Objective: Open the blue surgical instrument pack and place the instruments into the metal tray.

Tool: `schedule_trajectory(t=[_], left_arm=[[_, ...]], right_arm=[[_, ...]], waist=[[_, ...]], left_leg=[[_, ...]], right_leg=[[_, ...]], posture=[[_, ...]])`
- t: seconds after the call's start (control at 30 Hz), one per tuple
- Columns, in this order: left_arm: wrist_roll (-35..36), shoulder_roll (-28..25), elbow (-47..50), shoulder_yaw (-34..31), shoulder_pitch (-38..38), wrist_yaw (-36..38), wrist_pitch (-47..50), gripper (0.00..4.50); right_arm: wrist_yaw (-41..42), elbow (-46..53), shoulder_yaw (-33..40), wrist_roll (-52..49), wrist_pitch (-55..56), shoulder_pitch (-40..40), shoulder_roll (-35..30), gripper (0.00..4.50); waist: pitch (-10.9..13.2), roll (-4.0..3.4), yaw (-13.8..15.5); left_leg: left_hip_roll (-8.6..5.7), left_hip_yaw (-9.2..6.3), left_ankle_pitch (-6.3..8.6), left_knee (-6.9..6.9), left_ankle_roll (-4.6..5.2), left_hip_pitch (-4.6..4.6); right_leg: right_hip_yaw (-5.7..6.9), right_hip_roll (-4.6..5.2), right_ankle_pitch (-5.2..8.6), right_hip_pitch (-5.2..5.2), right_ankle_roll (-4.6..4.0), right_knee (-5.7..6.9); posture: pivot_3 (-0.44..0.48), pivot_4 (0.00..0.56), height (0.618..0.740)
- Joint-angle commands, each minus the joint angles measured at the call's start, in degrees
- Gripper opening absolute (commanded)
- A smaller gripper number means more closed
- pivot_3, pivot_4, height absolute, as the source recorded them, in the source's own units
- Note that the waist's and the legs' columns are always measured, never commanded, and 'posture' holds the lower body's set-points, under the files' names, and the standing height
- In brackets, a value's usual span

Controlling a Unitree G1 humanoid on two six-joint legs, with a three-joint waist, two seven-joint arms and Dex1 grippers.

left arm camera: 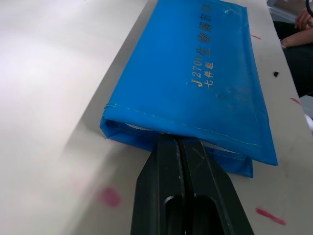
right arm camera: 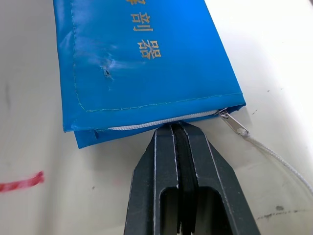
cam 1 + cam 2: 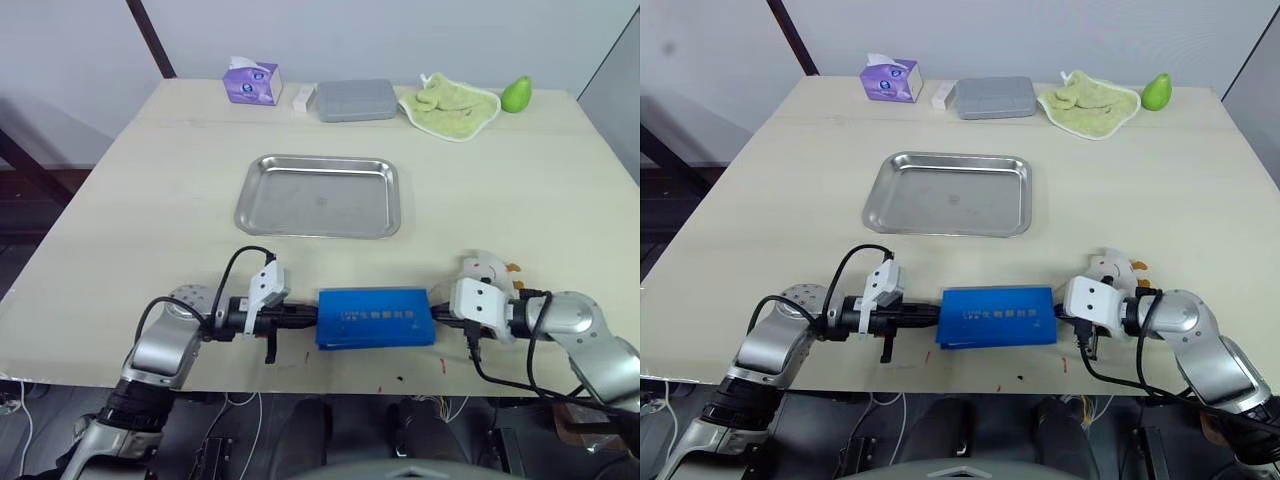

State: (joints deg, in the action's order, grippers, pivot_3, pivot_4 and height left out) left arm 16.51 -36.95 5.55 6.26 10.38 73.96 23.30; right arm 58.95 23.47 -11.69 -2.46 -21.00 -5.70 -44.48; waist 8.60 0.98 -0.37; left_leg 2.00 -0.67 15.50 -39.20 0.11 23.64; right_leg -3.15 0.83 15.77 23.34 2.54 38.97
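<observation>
The blue surgical instrument pack (image 3: 375, 317) lies flat and closed near the table's front edge, its printed text facing up. My left gripper (image 1: 176, 140) is shut, its tips pressed against the pack's left end. At the pack's right end my right gripper (image 2: 177, 126) is also shut, its tips touching the white zipper line. The zipper pull (image 2: 234, 123) sits beside those tips, trailing a white cord (image 2: 279, 159). The instruments are hidden inside the pack. The metal tray (image 3: 320, 200) lies empty beyond the pack, at mid-table.
Along the far edge stand a purple tissue box (image 3: 252, 82), a small white object (image 3: 303, 96), a grey lidded box (image 3: 356, 100), a green cloth (image 3: 450, 107) and a green fruit (image 3: 516, 94). A person's hand (image 1: 303, 22) shows past the table's edge.
</observation>
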Motion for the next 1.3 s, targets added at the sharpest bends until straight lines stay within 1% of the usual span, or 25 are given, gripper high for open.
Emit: schedule_trajectory(t=[0.03,0.37,0.53,0.83,1.07,1.2,1.27,1.3], left_arm=[[1.8,1.1,3.2,3.7,-0.8,0.7,0.3,0.03],[1.4,1.3,2.6,4.0,-0.8,0.2,-0.3,0.03],[0.3,1.6,-0.1,3.6,0.6,-0.6,-1.8,0.03],[0.1,2.2,-1.4,3.8,1.6,-1.4,-2.7,0.03],[-0.2,3.3,-3.3,1.8,1.0,-2.8,-6.7,0.03],[2.5,3.0,-2.8,-0.9,-0.1,-2.2,-6.5,0.03],[4.4,2.1,-2.4,-2.8,-0.7,-1.2,-5.7,0.52],[5.1,1.5,-2.3,-3.6,-1.1,-0.6,-5.6,0.85]], right_arm=[[1.9,3.0,-2.5,-2.6,0.7,0.7,0.7,0.0],[1.5,3.4,-2.7,-2.3,0.2,1.2,0.9,0.0],[-0.4,2.5,-2.9,-1.1,0.3,0.1,2.2,0.0],[-0.2,0.7,-2.6,-0.6,0.7,-1.1,2.4,0.0],[-0.8,0.1,-1.3,-1.0,0.5,-0.8,2.7,0.0],[-0.3,0.5,1.0,-3.6,-1.7,-0.6,2.8,0.0],[0.0,1.1,2.9,-5.4,-2.7,0.0,2.6,0.63],[0.2,1.5,3.9,-6.1,-2.9,0.5,2.0,0.99]], waist=[[0.0,0.0,0.0],[0.0,0.0,0.0],[0.0,0.0,0.0],[0.0,0.01,0.0],[0.0,0.0,0.1],[0.0,0.0,0.0],[0.0,0.0,0.0],[0.0,0.0,0.0]], left_leg=[[0.0,0.0,0.0,0.0,0.0,0.0],[0.0,0.0,0.0,0.0,0.0,-0.01],[0.0,-0.01,0.0,0.0,0.0,-0.05],[0.0,0.02,0.01,0.08,0.01,-0.55],[0.0,0.04,0.01,0.13,0.02,-0.7],[0.0,0.04,0.01,0.13,0.02,-0.71],[0.02,0.04,0.02,0.13,0.02,-0.7],[0.04,0.04,0.02,0.13,0.02,-0.69]], right_leg=[[0.0,0.0,0.0,0.0,0.0,0.0],[0.0,0.0,0.0,-0.02,0.0,0.0],[0.0,-0.01,0.0,-0.05,0.0,-0.01],[-0.01,-0.01,0.02,-0.55,0.0,-0.09],[-0.03,0.0,0.02,-0.69,0.0,-0.11],[-0.03,0.0,0.02,-0.69,0.0,-0.1],[-0.04,0.0,0.02,-0.68,0.0,-0.1],[-0.03,-0.01,0.03,-0.67,0.0,-0.1]], posture=[[0.0,0.15,0.74],[0.0,0.15,0.74],[0.0,0.15,0.74],[0.0,0.15,0.74],[0.0,0.15,0.74],[0.0,0.15,0.74],[0.0,0.15,0.74],[0.0,0.15,0.74]])
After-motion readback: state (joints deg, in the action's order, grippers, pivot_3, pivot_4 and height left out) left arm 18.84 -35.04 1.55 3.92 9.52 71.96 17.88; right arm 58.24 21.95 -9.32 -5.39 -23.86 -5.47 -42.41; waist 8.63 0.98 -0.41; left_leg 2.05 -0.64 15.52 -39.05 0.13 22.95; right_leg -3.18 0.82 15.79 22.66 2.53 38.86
